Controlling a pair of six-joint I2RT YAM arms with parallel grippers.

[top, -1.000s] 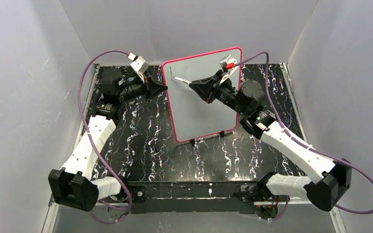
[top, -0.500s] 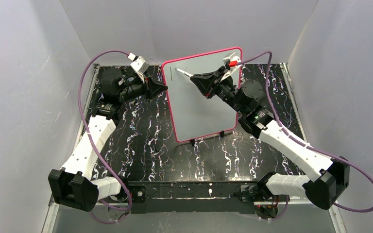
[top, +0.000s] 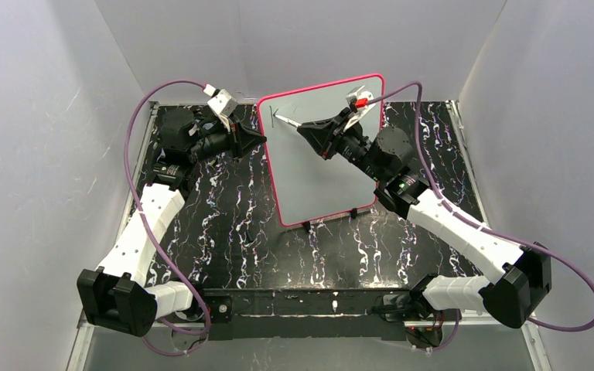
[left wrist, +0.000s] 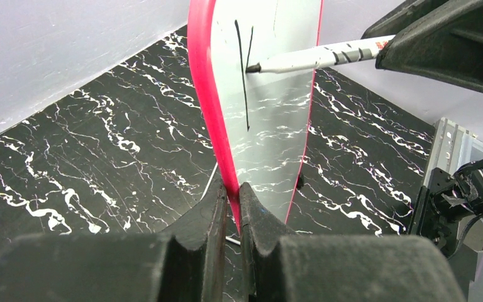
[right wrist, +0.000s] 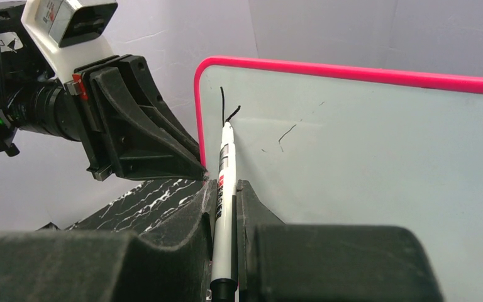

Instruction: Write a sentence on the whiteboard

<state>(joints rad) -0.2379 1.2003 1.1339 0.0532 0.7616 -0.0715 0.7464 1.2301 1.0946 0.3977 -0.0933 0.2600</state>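
Note:
The whiteboard (top: 321, 174) stands upright on the black marbled table, pink-framed. My left gripper (top: 261, 138) is shut on its left frame edge (left wrist: 209, 107), and the fingers (left wrist: 217, 207) pinch the pink rim. My right gripper (top: 304, 130) is shut on a white marker (right wrist: 226, 157). The marker (left wrist: 314, 56) has its dark tip touching the board near the top left corner. Of the sentence, only a long vertical stroke (left wrist: 242, 75) and a short slanted stroke (right wrist: 233, 112) show beside the tip.
Grey walls close in the table (top: 224, 224) on three sides. The board's small black feet (top: 307, 226) rest near the table's middle. Purple cables (top: 135, 131) loop from both wrists. A faint stray mark (right wrist: 286, 133) sits further right on the board.
The right gripper carried the marker tip up and then back down-left by the board's top left corner, and a short slanted stroke appeared. The left gripper kept still on the frame.

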